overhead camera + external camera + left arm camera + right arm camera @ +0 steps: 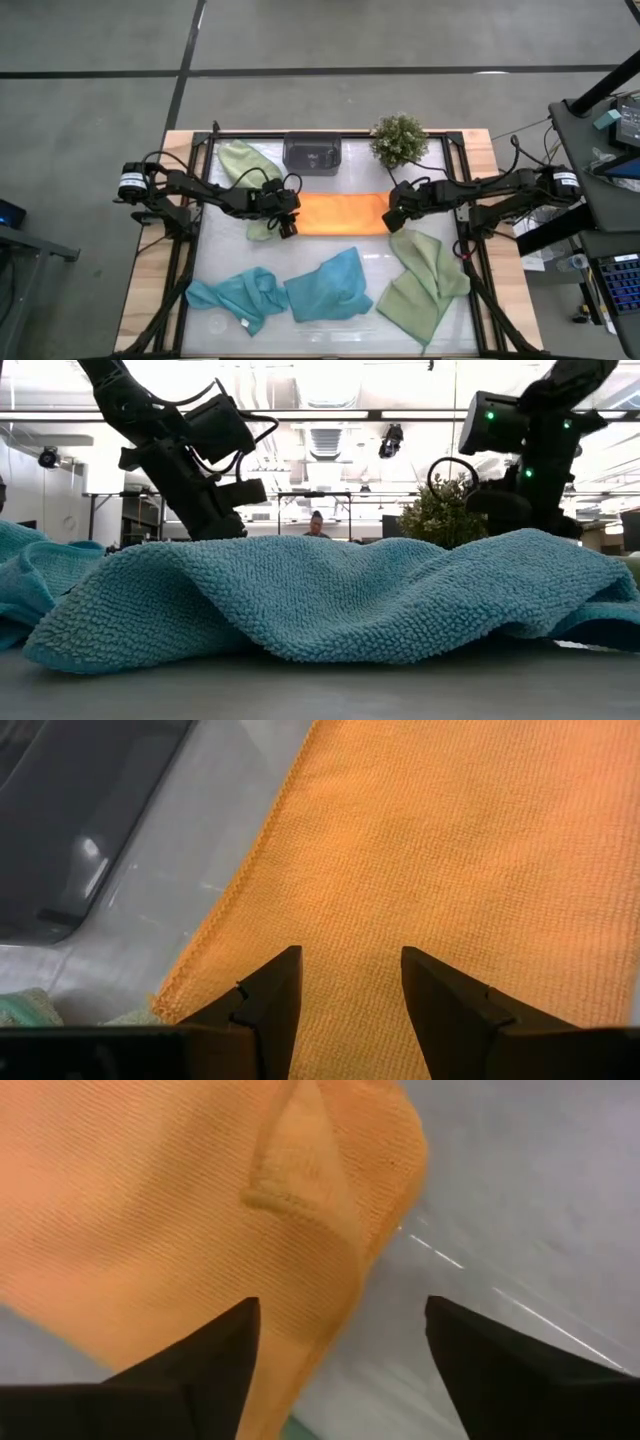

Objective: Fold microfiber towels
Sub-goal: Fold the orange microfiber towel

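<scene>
Both tools, left tool [287,222] and right tool [392,214], released over the orange towel [342,212]; grip matching corners evenly before folding

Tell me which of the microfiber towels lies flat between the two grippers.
The orange microfiber towel, a smooth folded strip mid-table between the left gripper and right gripper; the green and teal ones lie crumpled elsewhere.
</scene>
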Robot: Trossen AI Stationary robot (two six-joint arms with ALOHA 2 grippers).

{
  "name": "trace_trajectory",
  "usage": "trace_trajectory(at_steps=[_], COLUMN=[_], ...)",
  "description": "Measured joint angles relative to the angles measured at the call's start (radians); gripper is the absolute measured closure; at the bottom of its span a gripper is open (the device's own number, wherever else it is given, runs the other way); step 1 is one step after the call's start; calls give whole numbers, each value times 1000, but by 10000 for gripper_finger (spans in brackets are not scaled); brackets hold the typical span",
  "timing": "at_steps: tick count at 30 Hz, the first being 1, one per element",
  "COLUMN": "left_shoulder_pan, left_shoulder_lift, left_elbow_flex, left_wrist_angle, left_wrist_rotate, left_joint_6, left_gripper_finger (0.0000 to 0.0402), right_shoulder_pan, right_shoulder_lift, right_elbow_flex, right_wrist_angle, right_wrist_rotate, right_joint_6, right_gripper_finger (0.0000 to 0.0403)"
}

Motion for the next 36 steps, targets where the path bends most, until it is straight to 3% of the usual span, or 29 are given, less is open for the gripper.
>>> trace_trajectory(at_steps=[7,15,21,29,33,36], left_shoulder_pan=[0,0,0,0,0,0], left_shoulder_lift=[0,0,0,0,-1,-1], left_elbow_flex=[0,0,0,0,0,0], left_wrist_angle=[0,2,2,24,32,31], left_wrist_rotate=[0,0,0,0,0,0], left_joint_6=[0,-1,-8,-8,-8,-3], left_gripper_finger=[244,244,244,244,244,244], right_shoulder_pan=[1,1,1,1,1,1], right_shoulder_lift=[0,2,2,1,-8,-30], right_elbow_flex=[-124,-222,-261,-264,-248,-208], right_wrist_angle=[291,584,659,734,718,613], right_wrist_rotate=[-68,-80,-78,-71,-71,-70], right_joint_6=[18,26,31,-28,-37,-50], right_gripper_finger=[117,148,220,378,390,392])
